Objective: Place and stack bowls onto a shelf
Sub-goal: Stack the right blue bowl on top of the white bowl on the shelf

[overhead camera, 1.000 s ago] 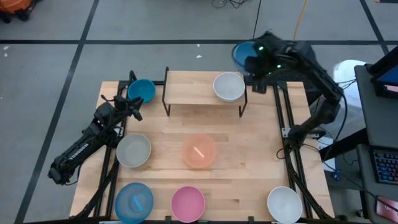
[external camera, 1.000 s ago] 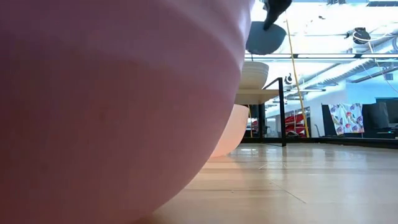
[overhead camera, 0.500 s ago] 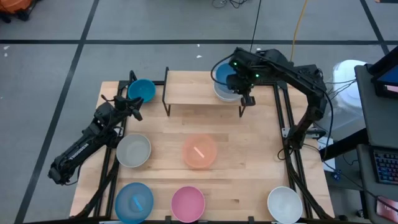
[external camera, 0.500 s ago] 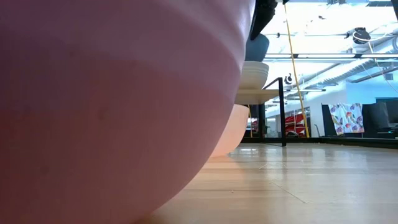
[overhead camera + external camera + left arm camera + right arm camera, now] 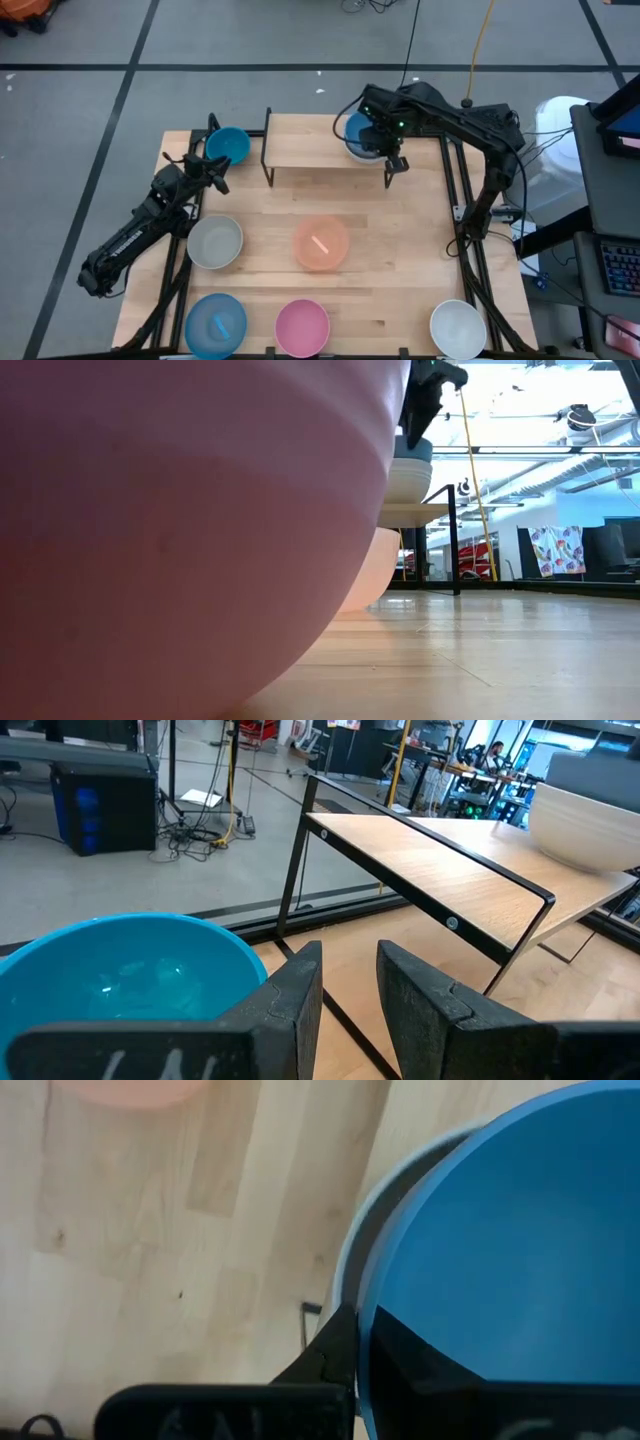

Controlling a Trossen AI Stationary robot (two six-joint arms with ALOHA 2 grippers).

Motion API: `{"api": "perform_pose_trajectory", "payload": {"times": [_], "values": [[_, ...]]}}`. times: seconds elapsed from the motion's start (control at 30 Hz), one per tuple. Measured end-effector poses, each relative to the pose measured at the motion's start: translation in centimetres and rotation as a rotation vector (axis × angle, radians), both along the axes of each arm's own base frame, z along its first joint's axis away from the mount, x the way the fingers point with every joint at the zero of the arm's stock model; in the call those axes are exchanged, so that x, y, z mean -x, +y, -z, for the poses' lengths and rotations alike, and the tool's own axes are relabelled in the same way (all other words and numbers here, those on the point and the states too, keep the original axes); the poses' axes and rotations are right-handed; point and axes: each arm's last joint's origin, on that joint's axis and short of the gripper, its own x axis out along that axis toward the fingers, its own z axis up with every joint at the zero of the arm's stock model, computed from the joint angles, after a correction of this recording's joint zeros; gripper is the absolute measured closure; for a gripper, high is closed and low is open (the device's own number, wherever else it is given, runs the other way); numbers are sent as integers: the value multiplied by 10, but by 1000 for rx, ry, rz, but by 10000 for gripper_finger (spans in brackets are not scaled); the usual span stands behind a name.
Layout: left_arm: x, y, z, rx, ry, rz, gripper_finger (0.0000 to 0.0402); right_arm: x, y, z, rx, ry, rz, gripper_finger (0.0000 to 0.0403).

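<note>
Blue bowl (image 5: pixel 358 133) sits nested in the grey-white bowl (image 5: pixel 352 1270) at the shelf's (image 5: pixel 310 141) right end, its rim clenched by the right gripper (image 5: pixel 382 137). Left gripper (image 5: pixel 345 985), parted and holding nothing, waits beside the teal bowl (image 5: pixel 227 146) at the desk's (image 5: pixel 400 250) far-left corner. 5 more bowls lie on the desk.

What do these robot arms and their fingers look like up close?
Both arms are dark, almost black, built from slim jointed segments. The right arm shows small green lights near its wrist and thin cables running along it. The left arm looks the same but shows no lights. The left gripper ends in two flat, blocky, matte black fingers with squared tips.
</note>
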Motion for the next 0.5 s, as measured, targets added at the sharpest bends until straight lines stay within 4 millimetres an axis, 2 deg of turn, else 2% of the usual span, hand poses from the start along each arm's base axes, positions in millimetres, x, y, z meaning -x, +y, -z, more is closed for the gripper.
{"api": "perform_pose_trajectory", "payload": {"times": [0.23, 0.5], "values": [[0, 0, 0, 0, 0, 0, 298, -4, -4, 15, -4, 10, 8, 387], [0, 0, 0, 1, 0, 0, 298, -5, -4, 12, 7, -29, 57, 336]]}}
